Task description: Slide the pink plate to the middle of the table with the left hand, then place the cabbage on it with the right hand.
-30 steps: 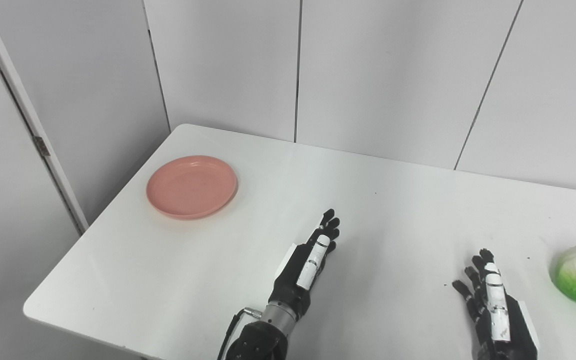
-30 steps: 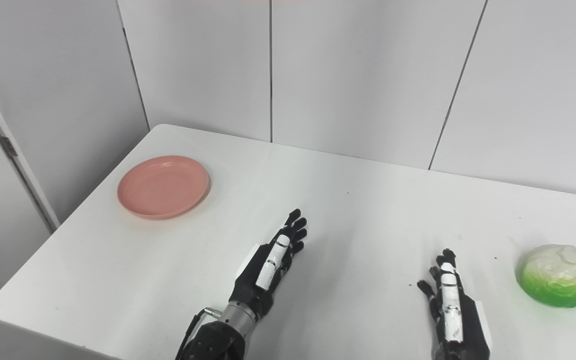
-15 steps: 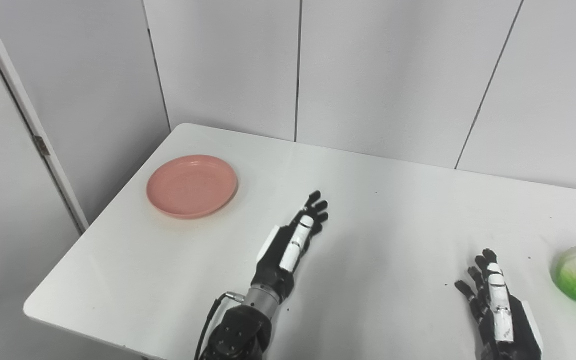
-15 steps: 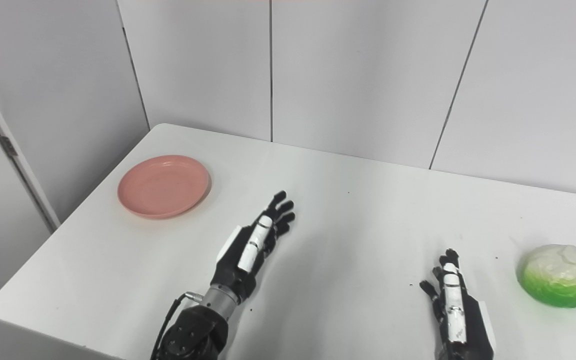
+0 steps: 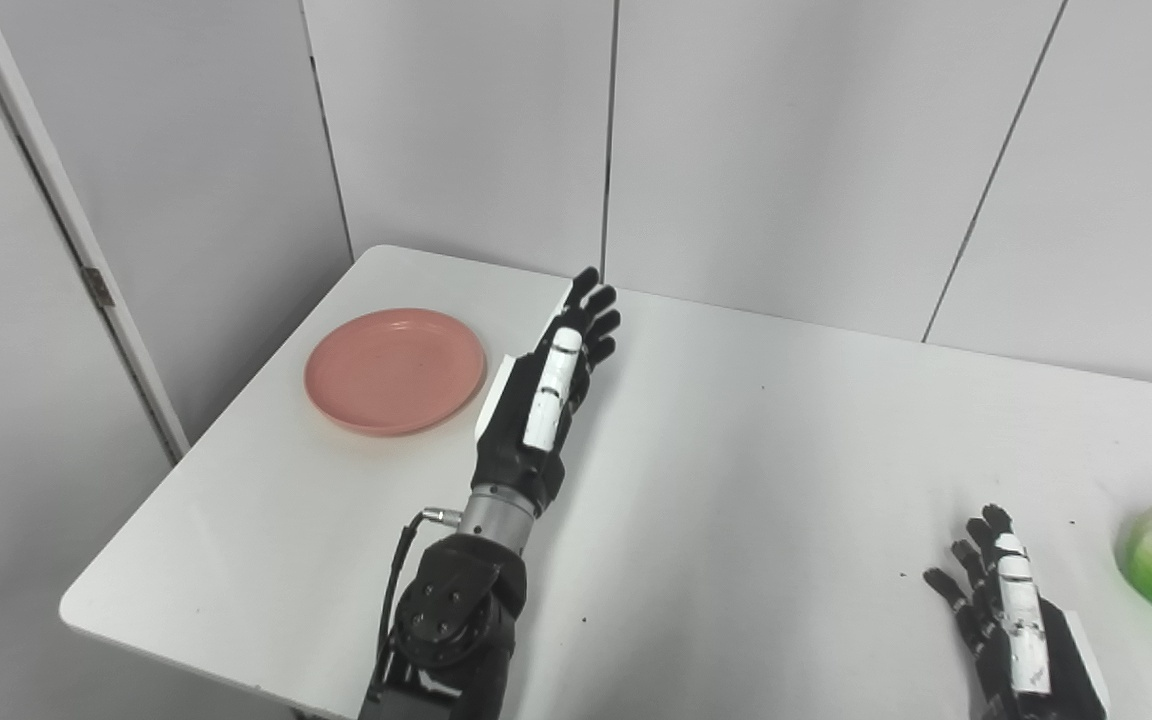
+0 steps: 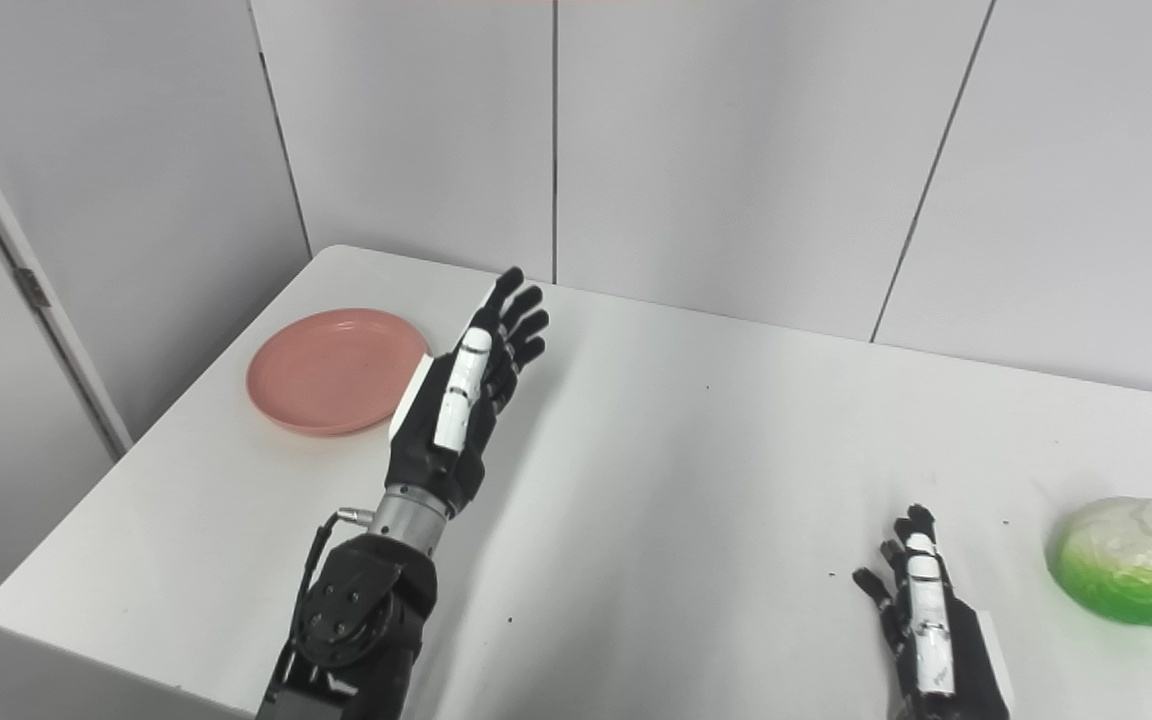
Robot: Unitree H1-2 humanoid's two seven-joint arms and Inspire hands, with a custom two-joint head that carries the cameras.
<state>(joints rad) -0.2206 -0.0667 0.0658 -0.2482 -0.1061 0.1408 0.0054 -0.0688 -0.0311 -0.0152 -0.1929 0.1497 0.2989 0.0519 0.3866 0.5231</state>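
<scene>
pink plate (image 5: 395,371): flat on the table, far-left corner area, near the left edge; empty, untouched.
cabbage (image 6: 1122,560): far right on the table, well apart from the plate, sits alone; cut by the frame edge in the left eye view.
left hand (image 5: 542,395): raised above the table, just right of the plate's right rim; fingers straight and apart, holds nothing. Contact with the rim: none visible, and the hand reads as above the plate's level.
right hand (image 6: 921,618): low at the near edge, left of the cabbage and apart from it; fingers spread, holds nothing, looks idle.
table (image 5: 756,470): white, middle bare between the two hands.
step in hand: first step, left hand reaching for the plate; slide not yet begun.
progress: early, by judgement; plate not in the middle, cabbage not on it.
next move calls for: left hand goes over to the plate's far-left side or presses down onto it, then drags it right toward the middle.
risk: plate sits near the table edge, so a push the wrong way could send it off.
</scene>
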